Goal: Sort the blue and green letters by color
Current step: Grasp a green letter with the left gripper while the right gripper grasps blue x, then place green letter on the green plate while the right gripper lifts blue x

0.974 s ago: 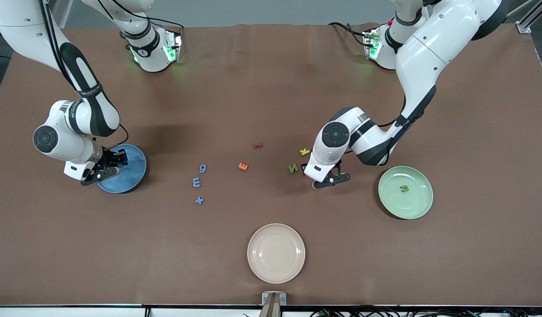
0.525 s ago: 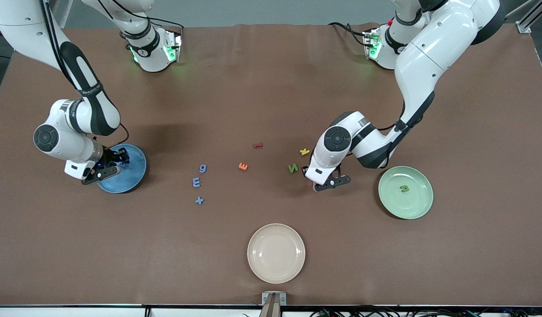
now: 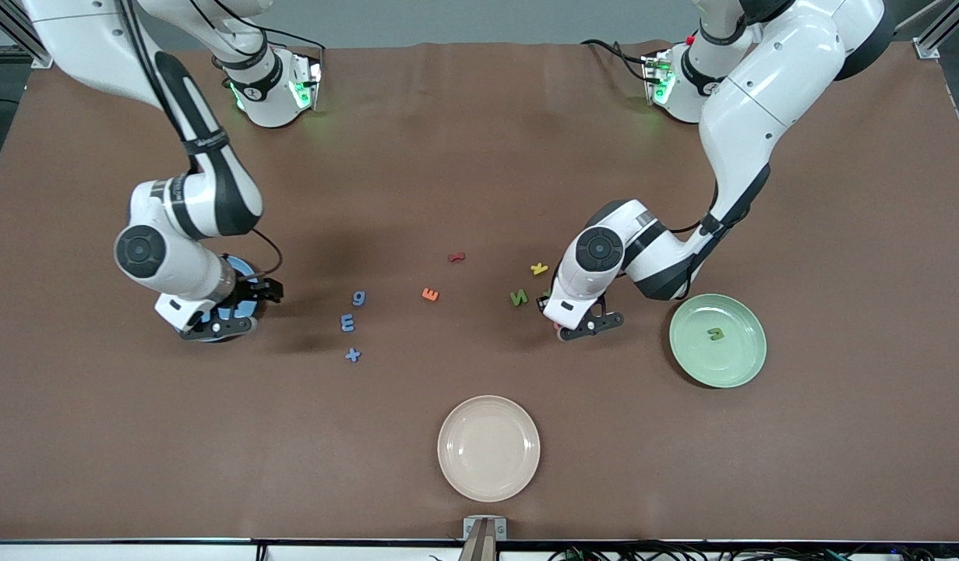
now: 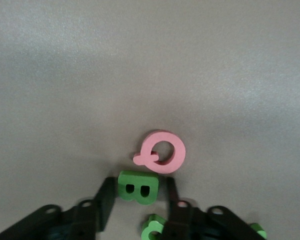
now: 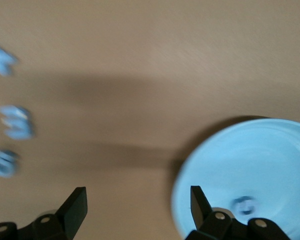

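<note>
The round blue plate (image 3: 241,269) is mostly hidden under the right arm in the front view. Two leaf-green foam letters (image 4: 152,230) are cut off behind the left gripper's black fingers (image 4: 106,200). Three blue letters (image 5: 12,122) are smeared by blur.

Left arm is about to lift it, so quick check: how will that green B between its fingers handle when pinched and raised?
The green B looks like chunky foam, so probably light and slightly squashy. It lies flat, so it is unlikely to roll. The pink Q sits almost against it and may get nudged. The left claw straddles the B.
</note>
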